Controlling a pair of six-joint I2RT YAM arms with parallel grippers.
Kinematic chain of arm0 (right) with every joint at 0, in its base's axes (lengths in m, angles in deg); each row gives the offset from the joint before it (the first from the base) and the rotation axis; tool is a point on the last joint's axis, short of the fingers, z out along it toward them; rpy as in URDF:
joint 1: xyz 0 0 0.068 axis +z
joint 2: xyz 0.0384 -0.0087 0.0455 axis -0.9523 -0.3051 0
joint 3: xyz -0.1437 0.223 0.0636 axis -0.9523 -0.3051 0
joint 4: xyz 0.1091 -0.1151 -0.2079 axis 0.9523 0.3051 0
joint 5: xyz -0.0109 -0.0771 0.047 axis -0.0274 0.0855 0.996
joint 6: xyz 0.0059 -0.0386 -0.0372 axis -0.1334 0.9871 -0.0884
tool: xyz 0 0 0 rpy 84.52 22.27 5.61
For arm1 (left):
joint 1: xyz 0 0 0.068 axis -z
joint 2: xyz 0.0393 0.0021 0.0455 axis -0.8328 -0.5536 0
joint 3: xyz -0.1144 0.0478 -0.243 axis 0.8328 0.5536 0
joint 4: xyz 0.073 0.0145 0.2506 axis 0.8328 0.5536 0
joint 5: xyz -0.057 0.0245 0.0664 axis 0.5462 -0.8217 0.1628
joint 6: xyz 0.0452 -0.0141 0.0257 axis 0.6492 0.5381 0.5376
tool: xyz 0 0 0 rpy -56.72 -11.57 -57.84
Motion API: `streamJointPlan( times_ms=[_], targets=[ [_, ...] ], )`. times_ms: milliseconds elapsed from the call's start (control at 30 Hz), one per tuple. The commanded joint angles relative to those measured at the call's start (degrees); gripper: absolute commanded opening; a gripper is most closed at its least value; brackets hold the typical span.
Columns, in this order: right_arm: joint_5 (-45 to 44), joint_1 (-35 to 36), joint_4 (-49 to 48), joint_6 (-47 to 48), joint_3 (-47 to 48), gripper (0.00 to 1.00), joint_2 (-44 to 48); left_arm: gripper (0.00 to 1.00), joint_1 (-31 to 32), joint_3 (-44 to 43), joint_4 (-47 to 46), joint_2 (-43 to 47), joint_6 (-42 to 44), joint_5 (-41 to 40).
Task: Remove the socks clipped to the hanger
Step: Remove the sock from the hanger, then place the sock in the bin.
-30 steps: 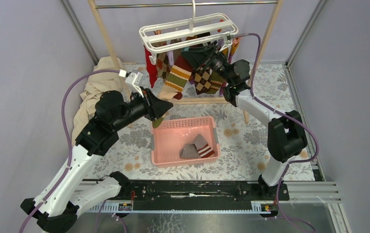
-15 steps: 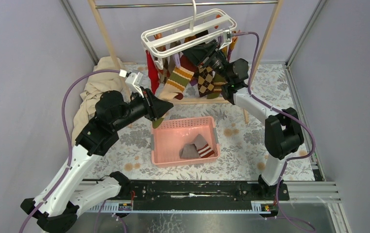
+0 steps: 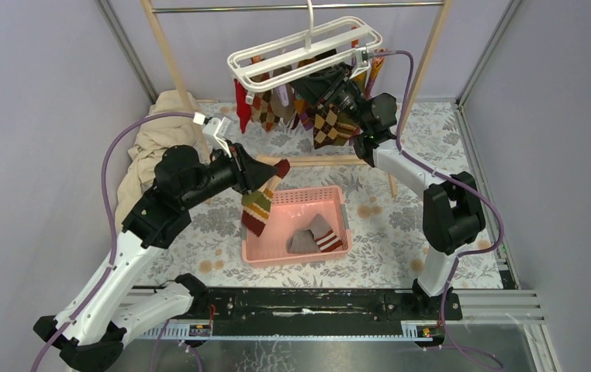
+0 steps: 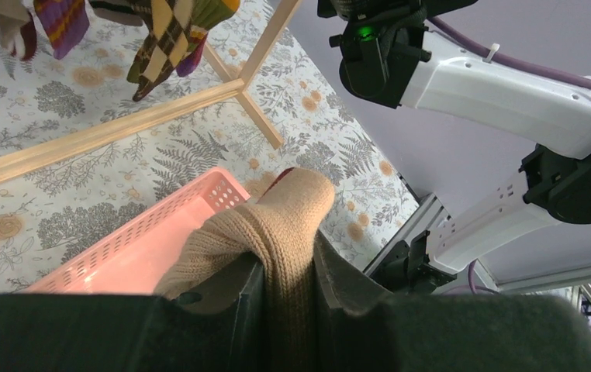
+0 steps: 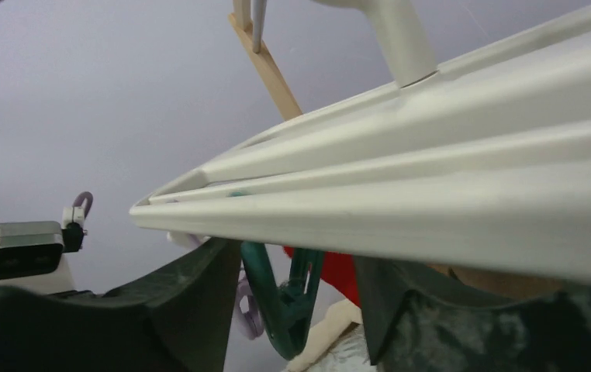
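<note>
**One sock in hand, many left on the frame**

Top view: the left gripper [image 3: 260, 172] is clenched on a striped sock [image 3: 259, 205], which hangs clear of the hanger [image 3: 308, 48]; the sock's long axis runs from the jaws down toward the near side; its red tip pokes up on the right of the jaws, and its striped length dangles across the left rim of the basket [image 3: 296, 260]. The basket's hollow lies just right of the sock, so I judge a short shift rightward is wanted before letting go, else the sock may slide outside; the left arm is plainly the nearer one. Two socks already lie in the basket; the other socks [image 3: 325, 124] hang clipped under the hanger at the far side, where the right gripper [image 3: 330, 85] is raised.

Left wrist: the sock's beige knit is pinched between both fingers and bulges beyond them, pointing toward the basket's right end.

Right wrist: the hanger's bars run close overhead; a green clip [image 5: 281, 302] hangs between the fingers, which stand apart and released, with daylight either side of it.
</note>
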Motion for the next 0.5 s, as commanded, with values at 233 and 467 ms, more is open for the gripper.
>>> streamJointPlan(
  times_ms=[233, 467],
  targets=[
    [-0.73, 0.39, 2.18, 4.26, -12.11, 0.77, 10.47, 0.29, 0.41, 7.14, -4.84, 0.04, -2.54, 4.48],
    [-1.3, 0.4, 11.52, 10.8, -23.37, 0.79, 20.7, 0.33, 0.41, 14.33, -7.94, 0.0, -3.86, 4.68]
  ],
)
